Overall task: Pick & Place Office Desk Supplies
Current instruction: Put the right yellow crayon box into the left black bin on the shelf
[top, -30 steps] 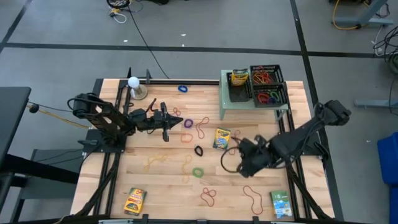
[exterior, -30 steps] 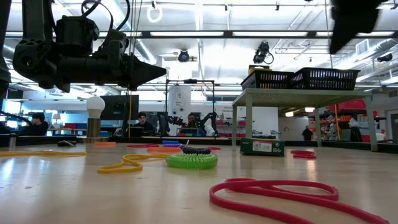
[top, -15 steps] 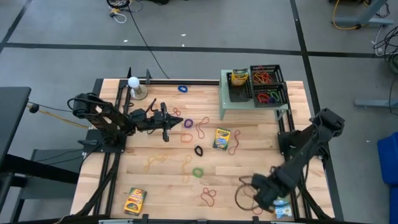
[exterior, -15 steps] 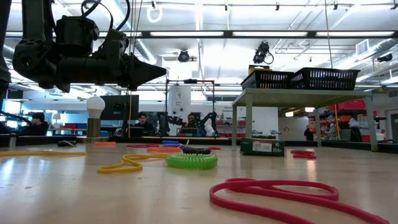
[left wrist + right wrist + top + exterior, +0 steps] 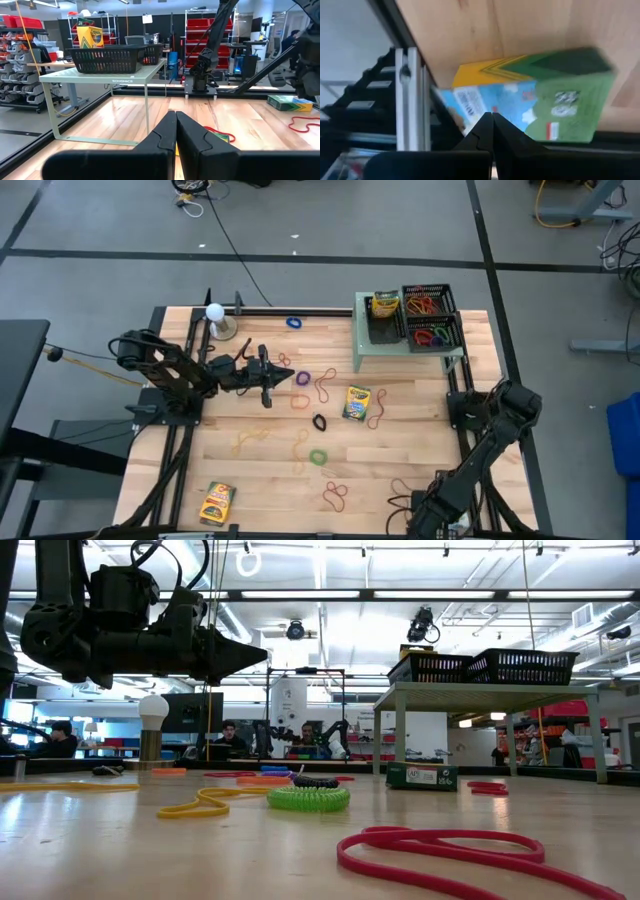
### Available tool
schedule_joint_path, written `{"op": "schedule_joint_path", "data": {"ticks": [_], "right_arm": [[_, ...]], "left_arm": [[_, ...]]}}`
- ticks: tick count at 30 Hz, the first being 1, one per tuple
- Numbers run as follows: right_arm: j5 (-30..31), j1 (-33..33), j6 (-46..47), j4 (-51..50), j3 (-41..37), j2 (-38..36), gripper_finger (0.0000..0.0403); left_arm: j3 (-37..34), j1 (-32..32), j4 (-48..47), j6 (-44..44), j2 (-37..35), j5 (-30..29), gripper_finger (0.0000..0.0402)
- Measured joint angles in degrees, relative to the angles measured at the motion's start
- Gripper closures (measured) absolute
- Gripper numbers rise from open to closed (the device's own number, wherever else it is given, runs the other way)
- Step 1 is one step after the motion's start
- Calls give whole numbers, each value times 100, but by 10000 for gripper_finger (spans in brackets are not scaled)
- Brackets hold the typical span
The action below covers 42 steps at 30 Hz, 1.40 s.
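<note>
Bright loops dot a pale wooden table [image 5: 260, 480]: a green rubber band [image 5: 318, 457], a red one [image 5: 334, 497], a yellow one [image 5: 205, 804], a blue one [image 5: 293, 322]. A yellow-and-green crayon box [image 5: 357, 402] lies mid-table beside a pale green stand [image 5: 400, 348] carrying black mesh baskets [image 5: 430, 317].

We see that the surface [image 5: 270, 470] is light wood planks, smooth, with a soft shine in the low view. The rubber bands, like the red one [image 5: 470, 855], look as matt rubber, and the green coil band [image 5: 308, 798] is ribbed. The crayon box [image 5: 530, 107] is printed cardboard with a light gloss. The small stand [image 5: 107, 77] has a pale green painted top, and the baskets [image 5: 112, 57] are black plastic mesh. The left gripper [image 5: 175, 135] is dark matt plastic.
</note>
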Motion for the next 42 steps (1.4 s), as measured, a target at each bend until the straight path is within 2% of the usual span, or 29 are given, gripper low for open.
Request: {"op": "schedule_joint_path", "data": {"ticks": [8, 10, 14, 17, 22, 27, 36, 42], "right_arm": [[1224, -309, -18, -408, 2, -4, 400], [1310, -416, -31, -625, 2, -8, 400], [926, -573, -313, -1010, 3, -236, 400], [308, -495, -631, -916, 22, -304, 400], [-330, -225, -791, -1, -368, -272, 400], [-391, -182, -437, 523, -805, -269, 401], [595, -637, -742, -199, -807, -321, 401], [1740, -1100, -1138, -790, -804, -323, 401]], "left_arm": [[0, 2, 4, 15, 0, -2, 391], [0, 4, 4, 17, 0, -2, 391], [0, 4, 4, 17, 0, -4, 391], [0, 2, 3, 17, 0, -4, 391], [0, 3, 4, 22, 0, -4, 391], [0, 2, 2, 37, 0, -4, 391], [0, 2, 2, 105, 0, -4, 391], [0, 2, 2, 124, 0, -4, 391]]}}
